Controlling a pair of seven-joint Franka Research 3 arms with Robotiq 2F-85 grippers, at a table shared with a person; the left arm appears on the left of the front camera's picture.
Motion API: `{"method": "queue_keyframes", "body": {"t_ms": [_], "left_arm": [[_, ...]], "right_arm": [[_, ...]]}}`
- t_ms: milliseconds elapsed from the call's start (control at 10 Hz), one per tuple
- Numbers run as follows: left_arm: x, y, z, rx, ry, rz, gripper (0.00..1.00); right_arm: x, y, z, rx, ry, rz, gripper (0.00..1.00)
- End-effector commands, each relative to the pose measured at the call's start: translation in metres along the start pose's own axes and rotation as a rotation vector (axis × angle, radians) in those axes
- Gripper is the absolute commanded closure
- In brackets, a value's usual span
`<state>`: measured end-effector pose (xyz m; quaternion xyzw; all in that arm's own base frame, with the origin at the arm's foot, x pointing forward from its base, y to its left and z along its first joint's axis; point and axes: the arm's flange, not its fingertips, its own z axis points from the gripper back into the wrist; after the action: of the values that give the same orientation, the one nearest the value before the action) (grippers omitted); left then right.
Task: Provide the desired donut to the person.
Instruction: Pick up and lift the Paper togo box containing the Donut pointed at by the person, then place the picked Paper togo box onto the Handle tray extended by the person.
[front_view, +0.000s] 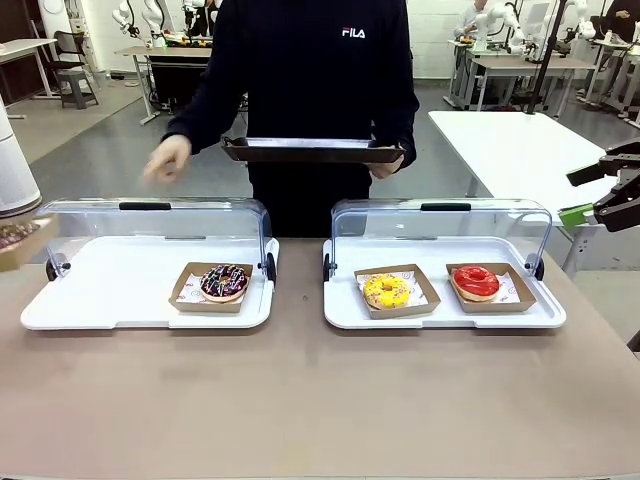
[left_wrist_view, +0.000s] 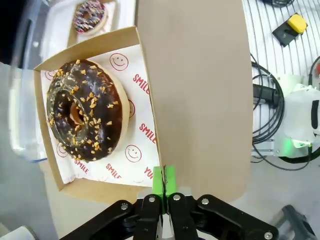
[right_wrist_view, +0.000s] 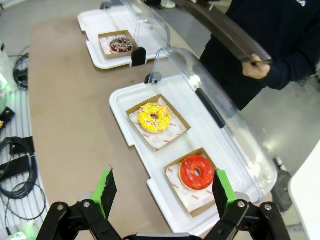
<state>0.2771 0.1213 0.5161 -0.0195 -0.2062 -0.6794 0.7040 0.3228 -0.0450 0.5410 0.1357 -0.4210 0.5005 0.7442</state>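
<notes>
Left gripper (left_wrist_view: 164, 182) pinches its pads (left_wrist_view: 157, 179) together on the cardboard tray (left_wrist_view: 92, 188) under the chocolate donut (left_wrist_view: 100, 125), cut off and seemingly lifted at the front view's left edge. Right gripper (right_wrist_view: 164, 192) stands spread, empty; the person (front_view: 310, 80) holds a dark tray (front_view: 300, 152).

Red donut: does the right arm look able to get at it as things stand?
Probably yes. The clear lid is swung back toward the person, leaving the red donut uncovered, and the right gripper hangs open on that side of the table with nothing between them.
</notes>
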Motion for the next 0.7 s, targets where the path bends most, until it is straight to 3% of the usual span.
{"method": "queue_keyframes", "body": {"t_ms": [0,100,200,600], "left_arm": [[0.012,-0.03,-0.007,0.077,0.015,-0.066,1.0],[0.014,-0.023,-0.01,0.045,0.025,-0.074,1.0],[0.007,-0.006,0.017,0.048,0.0,-0.024,1.0],[0.007,-0.006,0.017,0.048,0.0,-0.024,1.0]], "right_arm": [[0.0,-0.001,-0.002,0.011,-0.018,0.005,0.0],[0.0,-0.001,-0.002,0.011,-0.018,0.005,0.0],[0.0,-0.001,-0.002,0.011,-0.018,0.005,0.0],[0.0,-0.001,-0.002,0.011,-0.018,0.005,0.0]]}}
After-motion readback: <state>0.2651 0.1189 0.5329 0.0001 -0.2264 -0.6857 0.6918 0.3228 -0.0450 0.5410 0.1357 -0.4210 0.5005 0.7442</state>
